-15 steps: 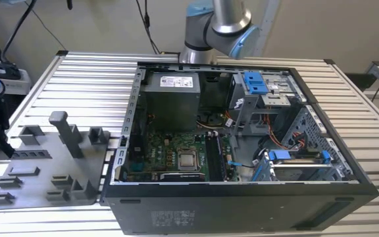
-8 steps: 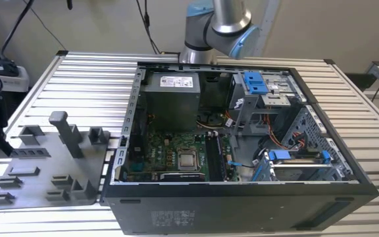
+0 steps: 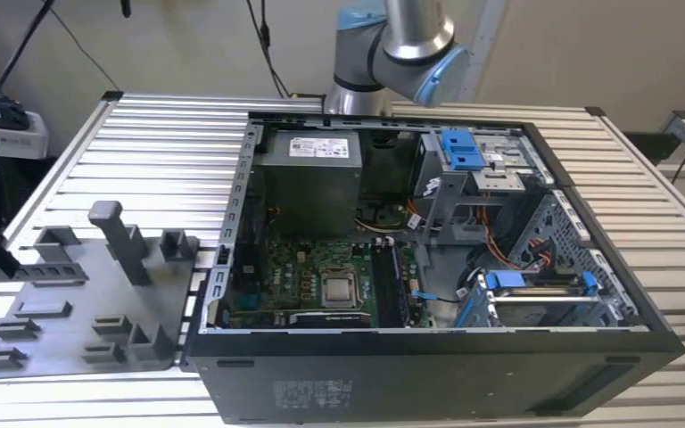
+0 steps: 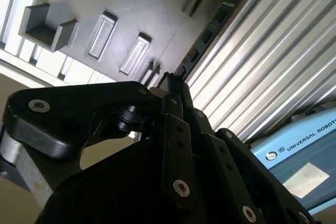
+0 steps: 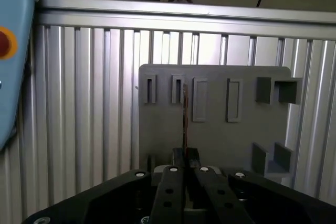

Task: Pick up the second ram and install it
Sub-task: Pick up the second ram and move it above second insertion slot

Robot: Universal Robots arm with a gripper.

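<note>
While holding the second ram (image 5: 185, 119) edge-on over the grey holder plate (image 5: 236, 140), clamped between the closed fingers of the gripper (image 5: 185, 153) and well apart from the motherboard (image 3: 307, 267) in the computer case (image 3: 438, 374), seems mid pick-up; calls for a firm, untilted hold for square seating.

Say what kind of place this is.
Probably a robotics lab bench set up for PC assembly: a slatted aluminium table, an open desktop computer case with its motherboard exposed, and a grey fixture plate. The gripper holds the second ram edge-on over that plate.
</note>
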